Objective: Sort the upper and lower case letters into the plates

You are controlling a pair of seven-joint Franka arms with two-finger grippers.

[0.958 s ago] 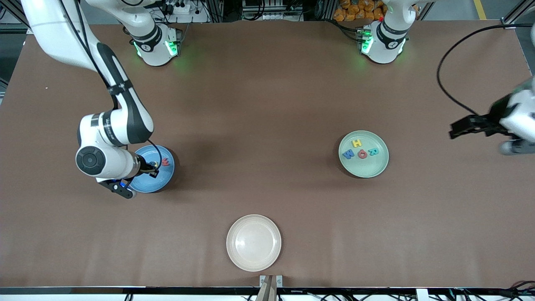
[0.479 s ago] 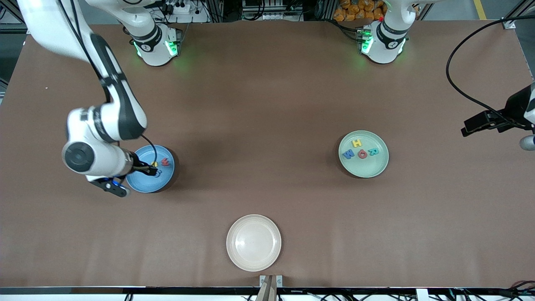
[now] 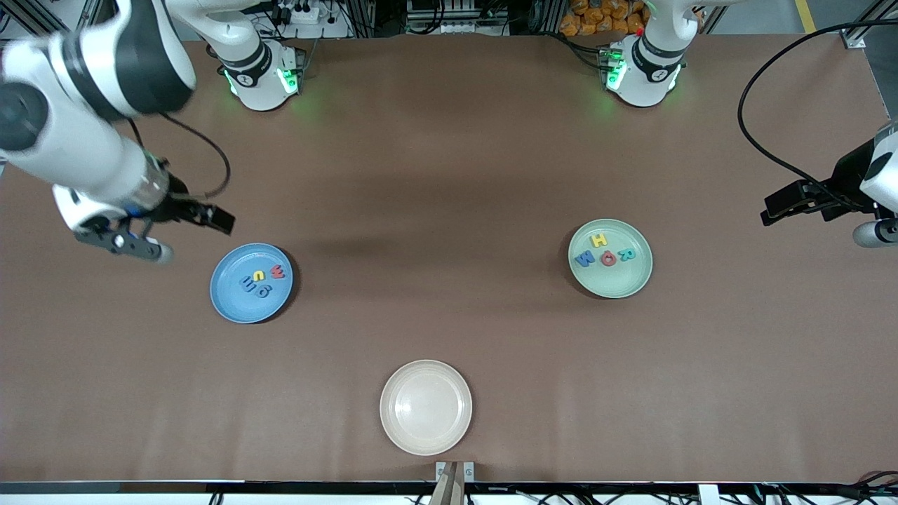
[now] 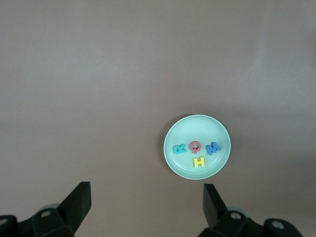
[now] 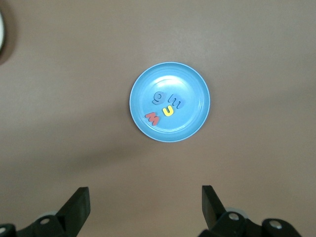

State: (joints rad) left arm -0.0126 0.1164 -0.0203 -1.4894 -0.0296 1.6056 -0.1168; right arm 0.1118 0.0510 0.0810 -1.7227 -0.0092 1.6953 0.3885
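Note:
The blue plate (image 3: 237, 306) lies toward the right arm's end of the table. It holds several lower case letters: a red w (image 3: 278, 271), a yellow u (image 3: 259, 275), a blue m (image 3: 248, 283) and a blue g (image 3: 262, 291). The pale green plate (image 3: 614, 285) lies toward the left arm's end with a yellow H (image 3: 598, 240), a blue M (image 3: 584, 259), a red Q (image 3: 608, 259) and a teal R (image 3: 626, 254). My right gripper (image 3: 219, 219) (image 5: 144, 190) hangs open and empty, high above the table beside the blue plate (image 5: 173, 79). My left gripper (image 3: 777, 207) (image 4: 145, 190) is open and empty, high beside the pale green plate (image 4: 197, 127).
A cream-white plate (image 3: 426, 407) with nothing in it sits near the table's front edge, midway between the two arms. Both arm bases stand along the table's back edge. A black cable (image 3: 761, 84) loops above the table at the left arm's end.
My right gripper opened, rose off the blue plate and drew away toward the right arm's end, uncovering the letters in the plate. The left gripper shifted only slightly.

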